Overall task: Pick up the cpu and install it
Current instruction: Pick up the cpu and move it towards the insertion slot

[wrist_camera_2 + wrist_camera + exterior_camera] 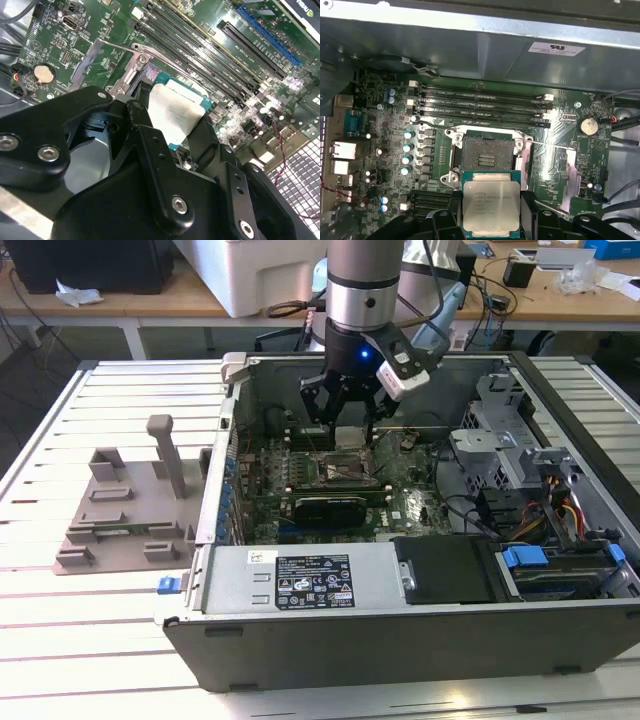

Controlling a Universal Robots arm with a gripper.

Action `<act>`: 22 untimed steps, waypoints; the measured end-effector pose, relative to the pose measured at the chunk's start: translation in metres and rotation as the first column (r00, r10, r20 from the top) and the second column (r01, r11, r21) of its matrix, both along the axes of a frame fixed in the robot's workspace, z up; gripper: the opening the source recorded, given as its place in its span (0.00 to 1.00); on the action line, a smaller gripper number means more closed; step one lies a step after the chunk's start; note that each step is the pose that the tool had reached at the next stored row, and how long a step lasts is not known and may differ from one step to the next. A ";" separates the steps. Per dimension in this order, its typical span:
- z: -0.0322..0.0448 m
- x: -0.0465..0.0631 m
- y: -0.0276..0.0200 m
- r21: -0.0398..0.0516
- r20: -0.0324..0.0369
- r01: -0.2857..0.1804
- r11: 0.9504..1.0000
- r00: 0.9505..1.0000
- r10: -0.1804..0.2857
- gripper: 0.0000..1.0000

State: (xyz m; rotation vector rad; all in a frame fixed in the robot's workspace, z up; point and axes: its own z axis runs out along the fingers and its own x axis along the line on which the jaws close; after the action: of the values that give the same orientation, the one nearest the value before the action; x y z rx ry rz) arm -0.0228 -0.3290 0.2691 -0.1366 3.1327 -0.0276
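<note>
While the jaws clamp its edges, cpu [491,205] held between them, close to the socket [486,155].

Silver-grey cpu [491,205], green motherboard [395,117]

cpu [179,109] in gripper [172,129] — over motherboard [95,30]

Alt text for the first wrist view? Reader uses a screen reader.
A flat square cpu with a silver-grey metal top is clamped in the black gripper, close to the open, empty metal-framed socket on the green motherboard. Past the socket lie long black memory slots and the grey metal case wall.
</note>
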 end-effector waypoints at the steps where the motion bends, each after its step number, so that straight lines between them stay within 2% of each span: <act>1: -0.0013 0.000 0.0000 0.000 0.000 0.000 1.000 1.000 0.000 0.55; 7: -0.0108 0.000 0.0019 -0.001 0.000 0.000 1.000 1.000 0.000 0.55; 10: -0.0136 0.000 0.0074 -0.002 0.000 0.000 1.000 1.000 0.000 0.55; 11: -0.0143 0.000 0.0108 -0.002 0.000 0.000 1.000 1.000 0.000 0.55; 12: -0.0145 0.000 0.0116 -0.002 0.000 0.000 1.000 1.000 0.000 0.55; 22: -0.0146 0.000 0.0118 -0.002 0.000 0.000 1.000 1.000 0.000 0.55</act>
State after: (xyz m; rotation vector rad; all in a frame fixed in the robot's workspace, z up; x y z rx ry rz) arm -0.0224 -0.3173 0.2546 -0.1373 3.1327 -0.0312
